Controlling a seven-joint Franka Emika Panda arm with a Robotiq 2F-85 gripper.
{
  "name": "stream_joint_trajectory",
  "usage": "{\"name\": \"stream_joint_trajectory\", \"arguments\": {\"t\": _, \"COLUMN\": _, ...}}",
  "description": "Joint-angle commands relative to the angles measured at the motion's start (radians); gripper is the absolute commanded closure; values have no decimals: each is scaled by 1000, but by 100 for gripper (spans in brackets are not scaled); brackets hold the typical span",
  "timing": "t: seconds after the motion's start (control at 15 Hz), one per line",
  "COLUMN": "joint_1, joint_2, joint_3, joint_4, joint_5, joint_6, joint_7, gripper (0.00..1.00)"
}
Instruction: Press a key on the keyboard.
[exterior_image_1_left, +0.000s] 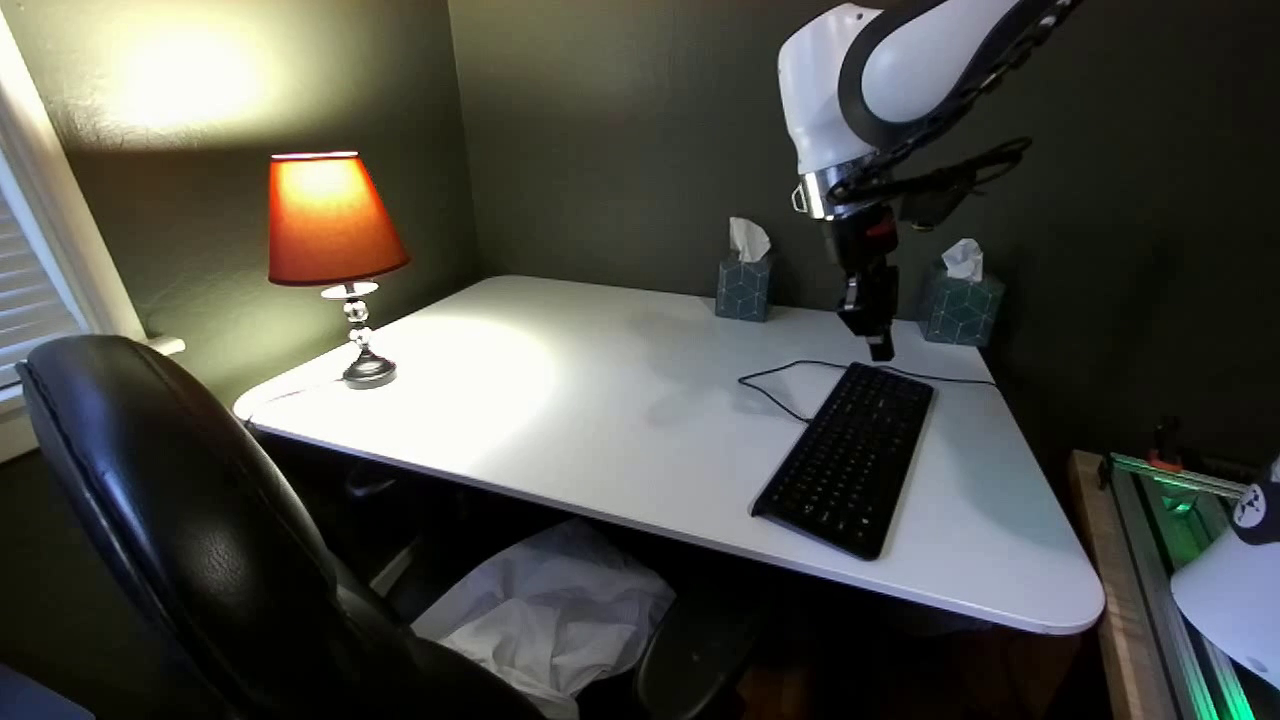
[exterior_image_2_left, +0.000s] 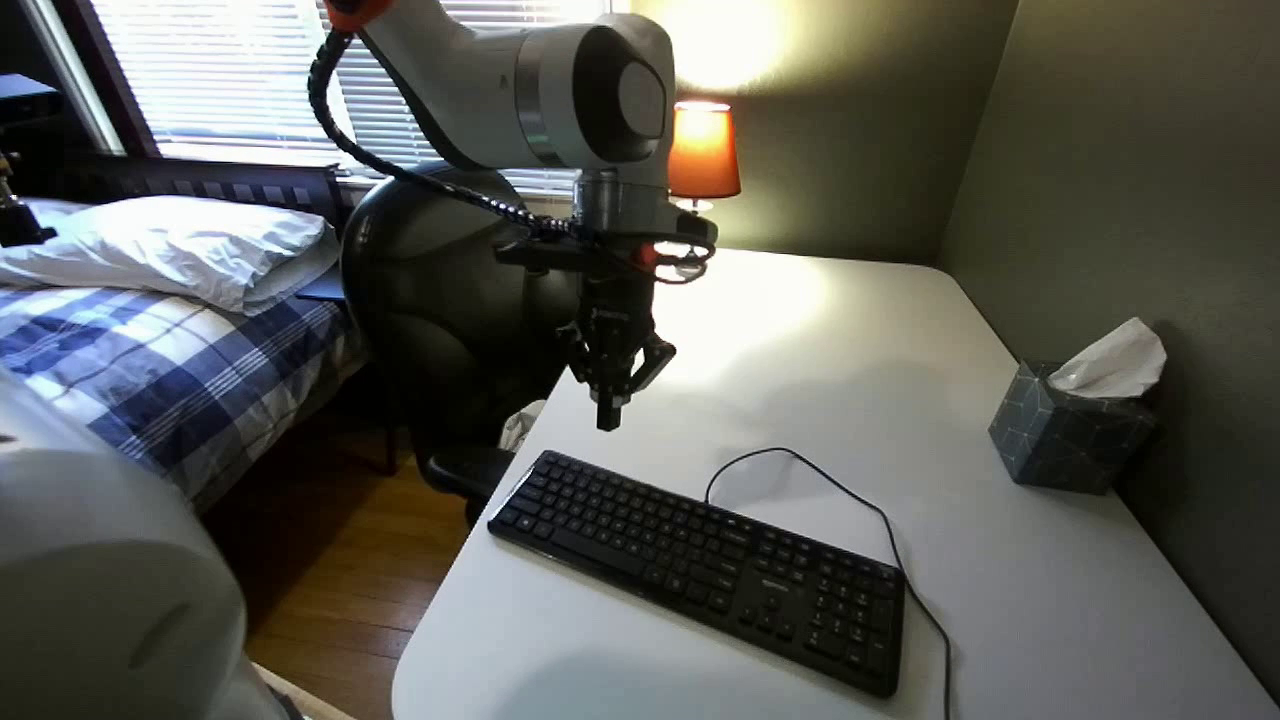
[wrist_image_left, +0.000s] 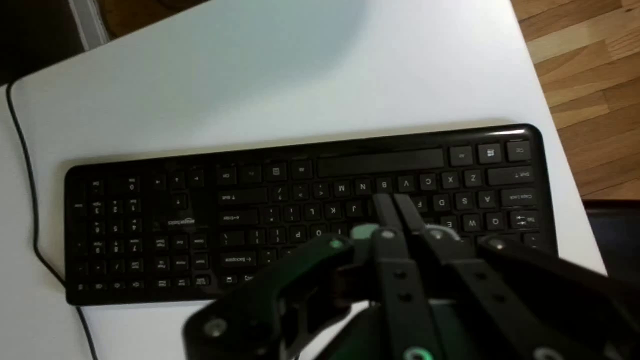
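Note:
The flat black keyboard (exterior_image_1_left: 850, 455) lies on the white desk; it also shows in an exterior view (exterior_image_2_left: 700, 560) and in the wrist view (wrist_image_left: 300, 200). Its thin dark cable (exterior_image_2_left: 868, 505) loops over the desk. My gripper (exterior_image_1_left: 880, 350) is shut and empty, pointing down; it also shows in an exterior view (exterior_image_2_left: 608, 415). The fingertips hang above the keyboard, apart from it. In the wrist view the fingertips (wrist_image_left: 397, 196) lie side by side with a thin gap, over the letter keys just below B and V. The gripper body hides some upper-row keys there.
Tissue boxes stand by the wall, at the desk's back (exterior_image_1_left: 743, 288) and back corner (exterior_image_1_left: 962, 308). A lamp (exterior_image_1_left: 335, 220) with an orange-red shade stands at the desk's far end. A black chair (exterior_image_1_left: 200, 530) stands at the front edge. A bed (exterior_image_2_left: 170, 330) is beyond.

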Motion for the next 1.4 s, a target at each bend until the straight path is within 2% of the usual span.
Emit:
{"name": "stream_joint_trajectory", "arguments": {"t": 0.0, "joint_1": 7, "joint_2": 46, "joint_3": -17, "joint_4": -25, "joint_5": -47, "joint_6": 77, "joint_7": -43, "gripper": 100}}
{"name": "stream_joint_trajectory", "arguments": {"t": 0.33, "joint_1": 7, "joint_2": 110, "joint_3": -25, "joint_4": -24, "joint_5": -101, "joint_6": 132, "joint_7": -62, "gripper": 100}}
{"name": "stream_joint_trajectory", "arguments": {"t": 0.4, "joint_1": 12, "joint_2": 89, "joint_3": -23, "joint_4": -13, "joint_5": -68, "joint_6": 98, "joint_7": -50, "gripper": 100}}
{"name": "stream_joint_trajectory", "arguments": {"t": 0.73, "joint_1": 12, "joint_2": 97, "joint_3": -23, "joint_4": -6, "joint_5": -70, "joint_6": 100, "joint_7": -50, "gripper": 100}}
{"name": "stream_joint_trajectory", "arguments": {"t": 1.33, "joint_1": 9, "joint_2": 230, "joint_3": -33, "joint_4": 37, "joint_5": -17, "joint_6": 77, "joint_7": -110, "gripper": 100}}
